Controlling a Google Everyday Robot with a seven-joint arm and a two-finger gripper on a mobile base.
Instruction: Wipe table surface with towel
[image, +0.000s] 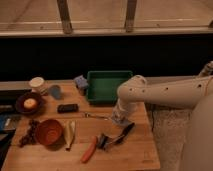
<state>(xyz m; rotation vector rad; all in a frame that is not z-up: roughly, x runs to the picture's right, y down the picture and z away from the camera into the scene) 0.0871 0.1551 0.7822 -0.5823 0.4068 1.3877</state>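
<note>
My gripper hangs from the white arm that reaches in from the right. It sits low over the wooden table, just in front of the green tray. A small greyish patch shows at its end; I cannot tell whether that is a towel. A blue folded item lies left of the tray.
On the table are a white cup, a grey-blue cup, a dark plate with an orange item, a black block, a brown bowl, a metal utensil, a carrot and black tools.
</note>
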